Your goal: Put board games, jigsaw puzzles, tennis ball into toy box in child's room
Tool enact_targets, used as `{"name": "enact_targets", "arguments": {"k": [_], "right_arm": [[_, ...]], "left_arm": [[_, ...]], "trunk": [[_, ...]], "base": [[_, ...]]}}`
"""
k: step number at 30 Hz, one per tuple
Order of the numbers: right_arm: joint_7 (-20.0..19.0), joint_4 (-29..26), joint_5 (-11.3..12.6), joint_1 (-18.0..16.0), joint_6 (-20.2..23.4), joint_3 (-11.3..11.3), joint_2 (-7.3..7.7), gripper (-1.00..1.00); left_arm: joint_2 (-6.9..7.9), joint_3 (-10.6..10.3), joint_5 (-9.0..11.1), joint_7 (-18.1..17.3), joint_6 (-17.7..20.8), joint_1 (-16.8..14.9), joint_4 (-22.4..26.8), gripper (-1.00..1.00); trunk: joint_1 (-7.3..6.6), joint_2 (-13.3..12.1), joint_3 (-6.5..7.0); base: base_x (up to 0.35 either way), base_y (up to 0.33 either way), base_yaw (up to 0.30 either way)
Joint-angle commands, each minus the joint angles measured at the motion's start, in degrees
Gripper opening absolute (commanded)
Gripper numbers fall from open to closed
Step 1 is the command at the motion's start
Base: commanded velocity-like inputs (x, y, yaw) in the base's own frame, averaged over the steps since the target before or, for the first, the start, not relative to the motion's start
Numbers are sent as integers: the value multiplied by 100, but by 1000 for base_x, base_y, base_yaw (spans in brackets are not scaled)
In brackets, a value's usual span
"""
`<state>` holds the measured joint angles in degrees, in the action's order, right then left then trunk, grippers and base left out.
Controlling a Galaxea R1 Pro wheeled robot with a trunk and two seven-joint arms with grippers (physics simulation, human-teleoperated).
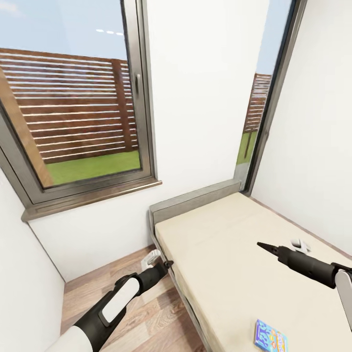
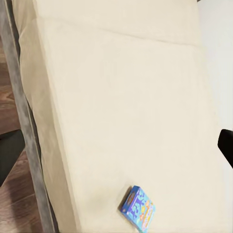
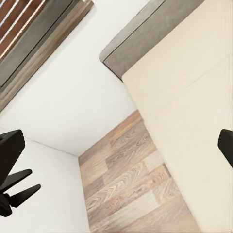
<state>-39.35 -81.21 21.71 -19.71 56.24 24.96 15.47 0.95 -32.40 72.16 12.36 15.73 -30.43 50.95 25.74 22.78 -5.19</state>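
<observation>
A blue board game (image 1: 270,337) lies flat on the beige mattress of the bed (image 1: 230,254), close to its near end; it is also in the left wrist view (image 2: 138,208). My right gripper (image 1: 262,246) hovers above the middle of the mattress, well beyond the box and pointing left across the bed. Its dark fingers (image 3: 226,145) stand far apart at the edges of the right wrist view, open and empty. My left gripper (image 1: 167,264) hangs over the floor beside the bed's head corner. Its fingers (image 2: 9,150) are also spread, holding nothing. The table, toy box, jigsaw puzzles and tennis ball are out of view.
The grey headboard (image 1: 195,198) backs onto a white wall between two tall dark-framed windows (image 1: 78,112). A strip of wood-plank floor (image 1: 137,308) runs between the bed's left side and a white wall. Another white wall borders the bed's right side.
</observation>
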Motion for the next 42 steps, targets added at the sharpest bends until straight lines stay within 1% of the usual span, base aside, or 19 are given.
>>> {"name": "enact_targets", "arguments": {"k": [1, 6, 9, 11, 15, 20, 24, 26, 29, 31, 32, 34, 41, 42], "right_arm": [[15, -1, -18, -7, 28, 8, -1, 100], [121, -1, -15, -7, 28, 8, -1, 100], [192, 4, -15, -7, 27, 8, -1, 100], [223, 5, -16, -7, 27, 8, -1, 100], [394, 7, -14, -7, 27, 12, -1, 100], [521, 8, -15, -7, 31, 16, -1, 100], [628, 8, -16, -7, 35, 15, -1, 100], [780, 9, -17, -7, 38, 12, -1, 100], [867, 9, -15, -7, 40, 12, -1, 100], [1052, 9, -13, -7, 41, 11, -1, 100], [1052, 9, -13, -7, 41, 11, -1, 100], [1217, 9, -12, -7, 43, 10, -1, 100], [1413, 13, -10, -7, 52, 9, 1, 100], [1438, 12, -7, -7, 54, 9, 3, 100]], "left_arm": [[7, -13, 57, 47, -2, -7, 12, 100], [35, 29, 75, 49, -1, -7, 2, 100], [104, 73, 65, 63, 6, -7, -62, 100], [121, 79, 54, 68, 6, -7, -122, 100], [158, 86, -19, 67, 12, -7, -615, 100], [168, 81, -47, 61, 19, -7, -832, 100], [171, 84, -55, 59, 27, -7, -908, 100], [175, 91, -58, 58, 33, -7, -957, 100], [178, 93, -59, 58, 37, -7, -974, 100], [181, 95, -58, 54, 43, -7, -999, 100], [181, 95, -58, 54, 43, -7, -999, 100], [183, 92, -56, 51, 48, -7, -1015, 100], [185, 90, -53, 49, 94, -7, -1042, 100], [185, 92, -51, 48, 135, -7, -1056, 100]], "trunk": [[4, 13, -13], [4, 13, -13], [4, 13, -13], [4, 13, -13], [4, 13, -13], [4, 13, -13], [4, 13, -13], [4, 13, -13], [4, 13, -13], [4, 13, -13], [4, 13, -13], [4, 13, -13], [4, 13, -13], [26, 53, -31]], "base": [[0, 0, -19], [0, 0, -12], [0, 0, -6], [0, 0, -4], [0, 0, -2], [0, 0, -1], [0, 0, 0], [0, 0, 0], [0, 0, 0], [0, 0, 0], [0, 0, 0], [0, 0, 0], [0, 0, 0], [0, 0, 0]]}}
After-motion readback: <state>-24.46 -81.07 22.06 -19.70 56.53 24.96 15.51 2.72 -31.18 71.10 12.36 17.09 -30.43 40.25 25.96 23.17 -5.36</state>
